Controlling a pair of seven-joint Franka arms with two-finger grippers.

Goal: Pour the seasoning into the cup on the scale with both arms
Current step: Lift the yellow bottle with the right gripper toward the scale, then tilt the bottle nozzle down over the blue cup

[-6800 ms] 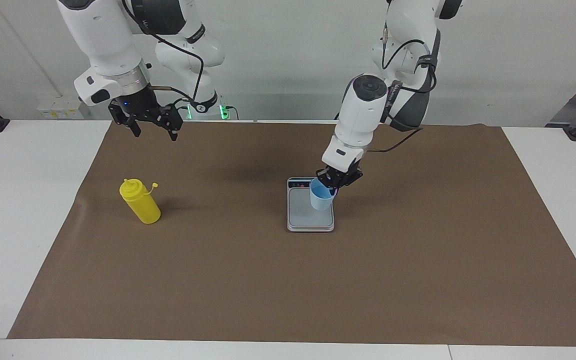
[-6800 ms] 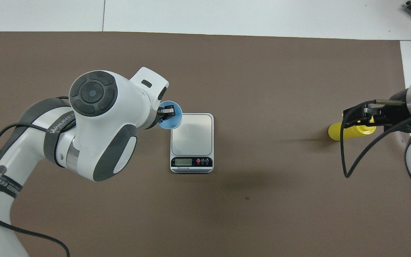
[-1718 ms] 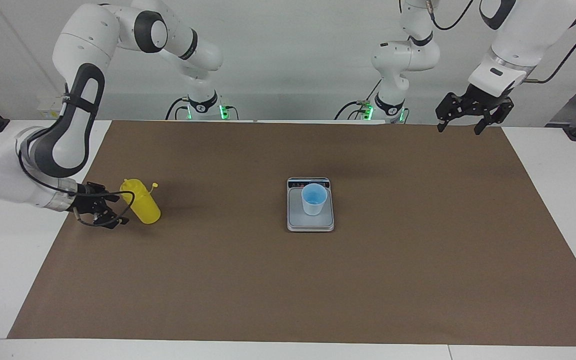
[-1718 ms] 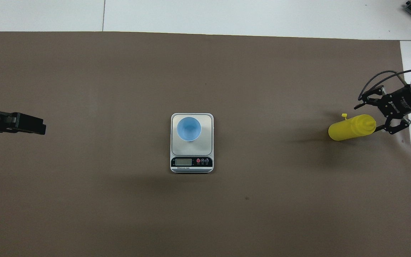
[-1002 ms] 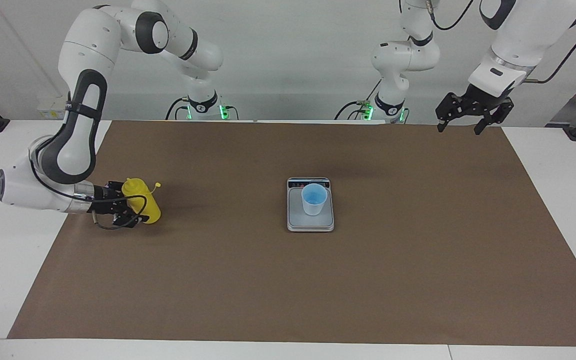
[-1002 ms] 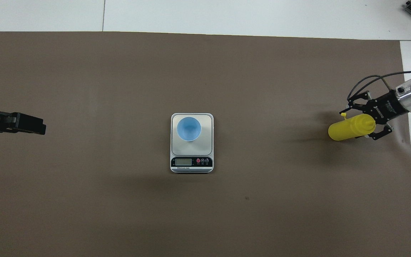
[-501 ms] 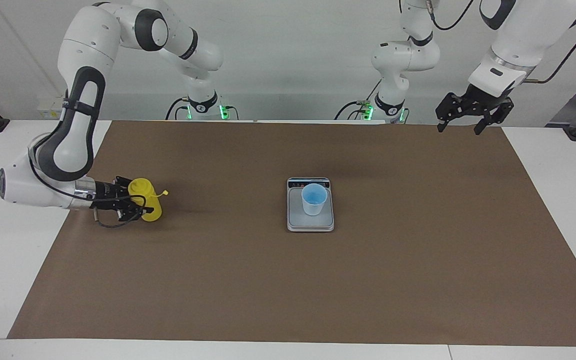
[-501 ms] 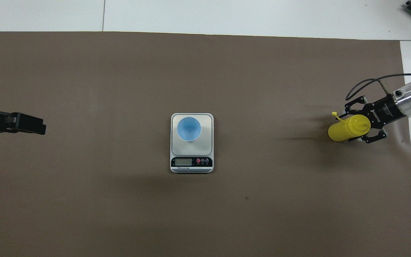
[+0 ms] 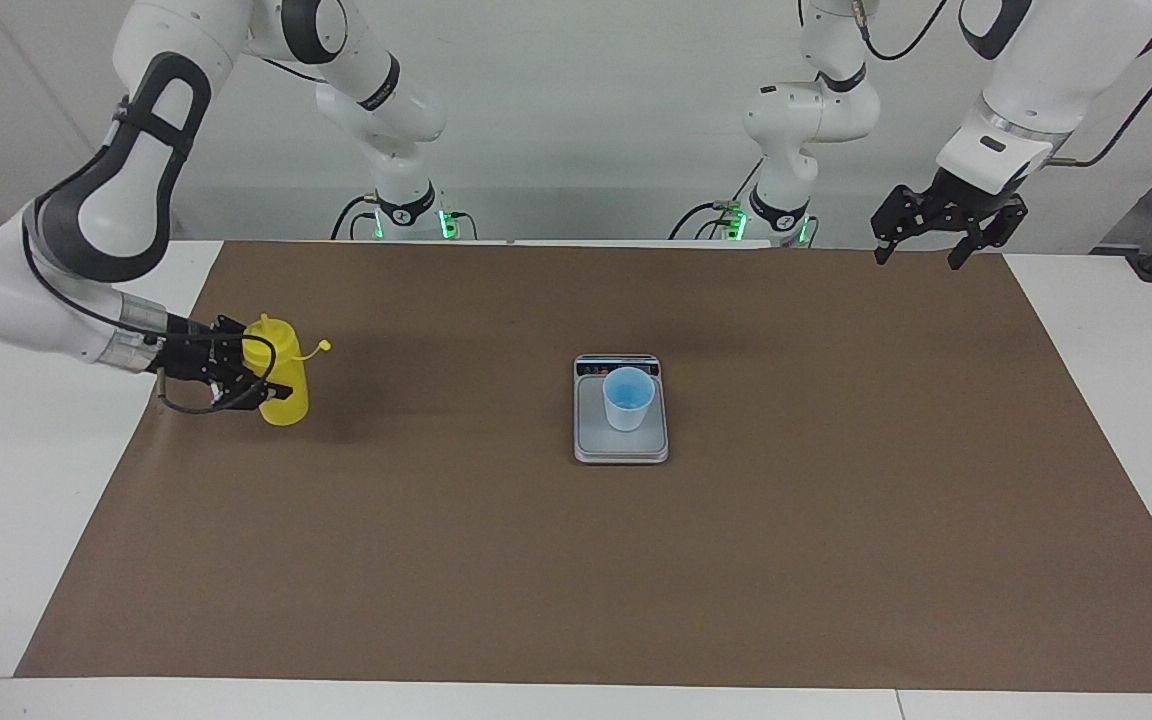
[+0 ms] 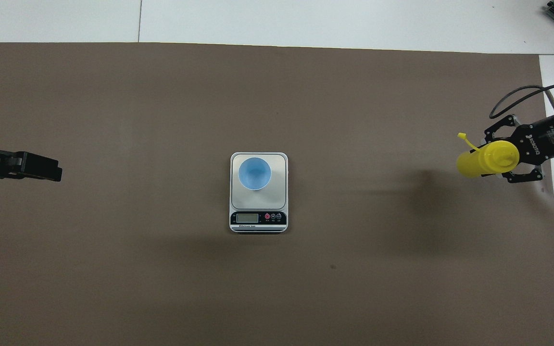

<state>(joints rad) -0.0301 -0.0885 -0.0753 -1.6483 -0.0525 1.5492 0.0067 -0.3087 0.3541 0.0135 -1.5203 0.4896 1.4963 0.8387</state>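
seasoning [image 9: 281, 385]: upright, nozzle up, seemingly lifted | right gripper [image 9: 254, 381]: clenched on it | left gripper [image 9: 941, 228]: released, waiting

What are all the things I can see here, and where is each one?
squeeze bottle: one, bright yellow, upright, held in the air over the right arm's end of the mat.
cup: one, light blue, standing on the scale.
scale: one, silver-grey with a dark display strip, on the middle of the mat.
mat: one, brown, spread over the table.
table: one, white, under the mat.
right gripper: one, black, shut on the squeeze bottle.
left gripper: one, black, open, waiting in the air over the middle of the mat's edge at the left arm's end.
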